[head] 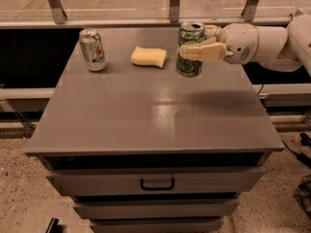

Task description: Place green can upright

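I see the green can upper right of centre in the frame, standing upright with its silver top and opening facing up. My pincer pinches it around the upper half: one pale finger lies across the can's front, and the other shows just behind the rim. The can's base hangs clear above the tabletop. A soft shadow lies on the grey surface below and to the right of the can.

The white arm comes in level from the right edge of the frame, over the tabletop's far right corner.

Just left of the can, apart from it, a yellow sponge lies flat. Farther left, near the upper left corner of the tabletop, a white can with a green and red label stands upright, well apart from the sponge.

Under the tabletop, at the bottom of the frame, is a stack of drawers; the top drawer has a dark handle in its middle. Speckled floor shows on both sides.
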`<state>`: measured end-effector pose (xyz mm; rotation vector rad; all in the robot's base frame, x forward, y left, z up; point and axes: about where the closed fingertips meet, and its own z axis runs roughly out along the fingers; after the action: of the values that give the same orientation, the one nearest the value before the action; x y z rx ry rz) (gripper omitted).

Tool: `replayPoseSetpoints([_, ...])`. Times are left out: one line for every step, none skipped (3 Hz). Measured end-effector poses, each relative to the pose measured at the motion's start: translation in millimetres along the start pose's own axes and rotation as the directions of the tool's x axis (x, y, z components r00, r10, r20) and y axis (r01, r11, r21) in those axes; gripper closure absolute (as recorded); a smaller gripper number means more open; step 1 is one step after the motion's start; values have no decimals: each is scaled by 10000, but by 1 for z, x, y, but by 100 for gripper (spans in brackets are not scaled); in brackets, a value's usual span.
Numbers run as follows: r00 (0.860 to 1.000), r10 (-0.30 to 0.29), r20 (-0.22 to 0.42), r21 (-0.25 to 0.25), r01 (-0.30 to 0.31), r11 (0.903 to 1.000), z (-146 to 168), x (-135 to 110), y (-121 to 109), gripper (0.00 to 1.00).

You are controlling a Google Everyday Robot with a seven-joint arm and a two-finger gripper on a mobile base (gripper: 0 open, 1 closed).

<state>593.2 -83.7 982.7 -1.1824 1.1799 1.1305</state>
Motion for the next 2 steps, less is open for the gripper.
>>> replayPoseSetpoints([10000, -27, 26, -22, 27, 10000, 1, -1, 0, 100])
replayPoseSetpoints([9993, -152, -340, -51, 150, 9999, 2, 3, 1, 100])
